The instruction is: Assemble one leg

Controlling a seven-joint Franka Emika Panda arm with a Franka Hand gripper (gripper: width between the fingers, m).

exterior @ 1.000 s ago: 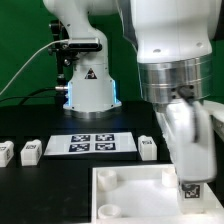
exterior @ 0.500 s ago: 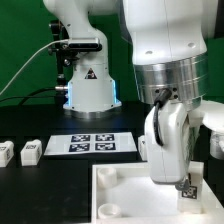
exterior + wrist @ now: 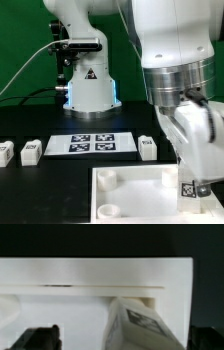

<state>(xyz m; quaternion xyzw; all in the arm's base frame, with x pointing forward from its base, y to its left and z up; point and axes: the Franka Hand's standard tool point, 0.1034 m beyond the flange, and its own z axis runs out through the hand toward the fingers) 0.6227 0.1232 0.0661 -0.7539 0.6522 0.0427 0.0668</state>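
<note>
The leg point(image 3: 187, 188), a small white post with a black-and-white tag, stands at a corner of the large white board point(image 3: 125, 190) on the exterior view's right. My gripper point(image 3: 193, 176) reaches down around it. In the wrist view the leg point(image 3: 135, 324) rises tilted and blurred between my two dark fingers point(image 3: 40, 339), with a gap on each side. The gripper point(image 3: 122, 343) looks open and does not touch the leg. The white board point(image 3: 90, 277) fills the view behind it.
The marker board point(image 3: 92, 144) lies behind the white board. Two more white legs point(image 3: 30, 151) lie on the black table at the exterior view's left, and another point(image 3: 147, 148) beside the marker board. The robot base point(image 3: 88, 90) stands at the back.
My hand has turned around the leg, its body swinging from the exterior view's left of the leg to the right. The leg has stayed at the board's corner.
</note>
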